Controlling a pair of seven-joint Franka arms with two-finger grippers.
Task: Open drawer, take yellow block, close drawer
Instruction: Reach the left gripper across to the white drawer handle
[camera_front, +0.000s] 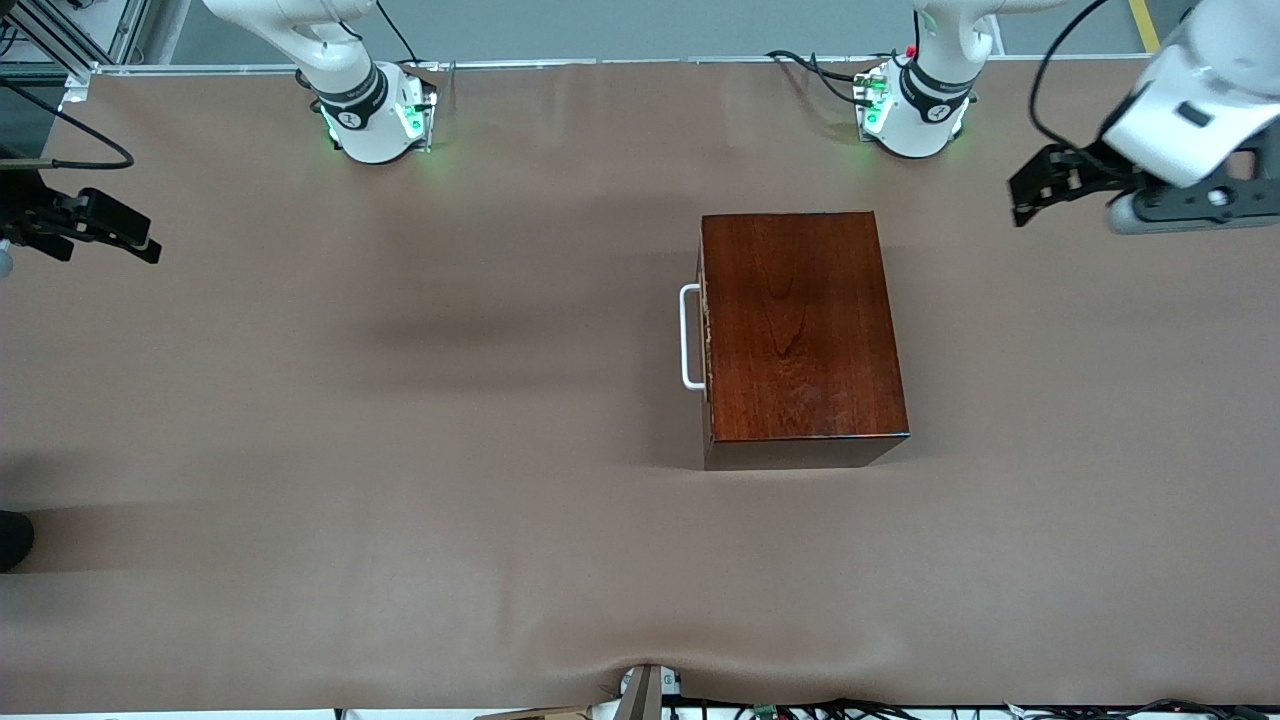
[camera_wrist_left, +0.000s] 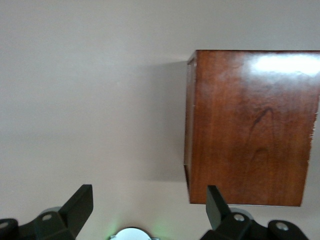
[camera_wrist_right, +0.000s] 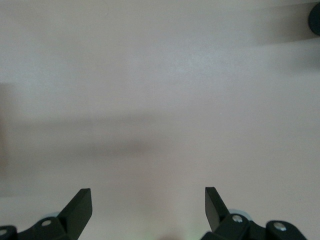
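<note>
The brown table (camera_front: 400, 480) carries the dark wooden box (camera_front: 800, 330) near its middle, with the drawer pushed fully in so that only its white handle (camera_front: 688, 337) shows on the side facing the right arm's end, and the yellow block cannot be seen anywhere. The left gripper (camera_front: 1035, 190) hangs over the table at the left arm's end, fingers (camera_wrist_left: 80, 202) spread wide and holding nothing. The right gripper (camera_front: 110, 235) waits over the table at the right arm's end, half cut off by the front view's edge, its fingers (camera_wrist_right: 80, 205) likewise wide apart and bare.
</note>
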